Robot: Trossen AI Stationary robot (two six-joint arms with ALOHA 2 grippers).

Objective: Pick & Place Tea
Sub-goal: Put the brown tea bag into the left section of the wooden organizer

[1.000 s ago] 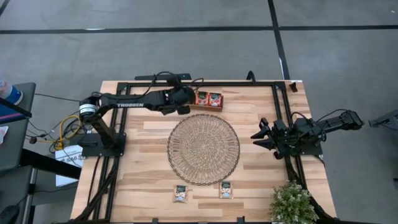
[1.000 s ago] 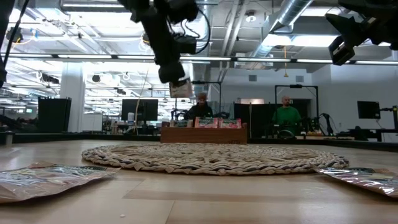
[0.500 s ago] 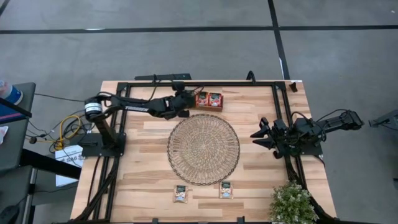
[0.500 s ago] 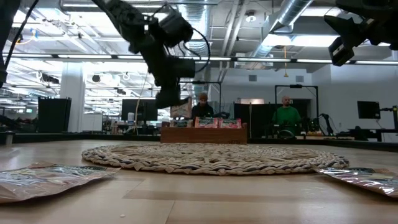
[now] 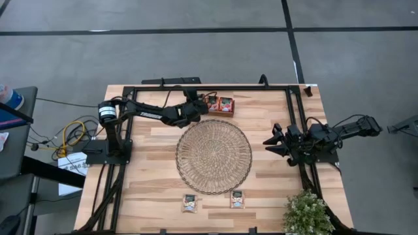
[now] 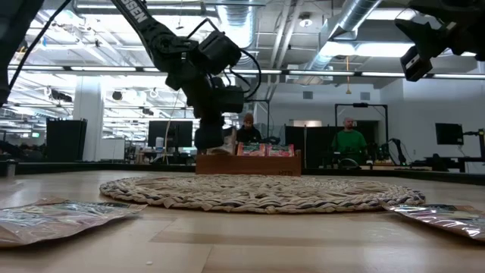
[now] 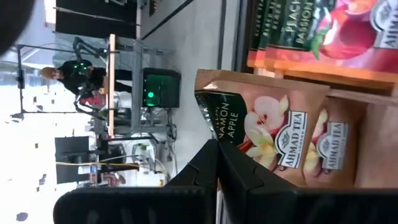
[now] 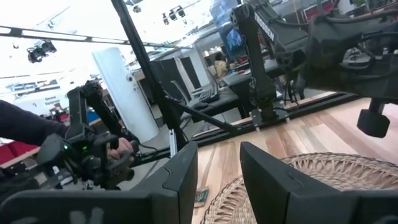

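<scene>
My left gripper (image 5: 196, 111) reaches to the left end of the brown wooden tray (image 5: 225, 112) at the table's far edge and is shut on a beige tea sachet with a dark green top (image 7: 267, 134). A second beige sachet (image 7: 333, 149) stands behind it in the tray, and red-orange sachets (image 7: 323, 31) fill the neighbouring compartment. In the low view the left gripper (image 6: 208, 140) hangs just above the tray (image 6: 250, 161). Two more beige sachets (image 5: 190, 203) (image 5: 237, 199) lie flat near the table's near edge. My right gripper (image 5: 273, 143) waits open at the table's right side. My left gripper pinches the beige sachet between its two fingers (image 7: 239, 171) at the dark green top end (image 7: 227, 130). It comes from above, slanting toward the table's far edge. The sachet's other end reaches down into the tray's left compartment; whether it rests there I cannot tell.
A round woven mat (image 5: 213, 155) lies in the table's middle, between the tray and the two loose sachets. A small green plant (image 5: 305, 214) stands at the near right corner. Black frame rails run along the table's left, right and far edges. People sit in the room beyond.
My left gripper has come down from well above the table to just over the tray's left end, carrying the beige sachet with it and staying shut on it. The right arm has kept still.
</scene>
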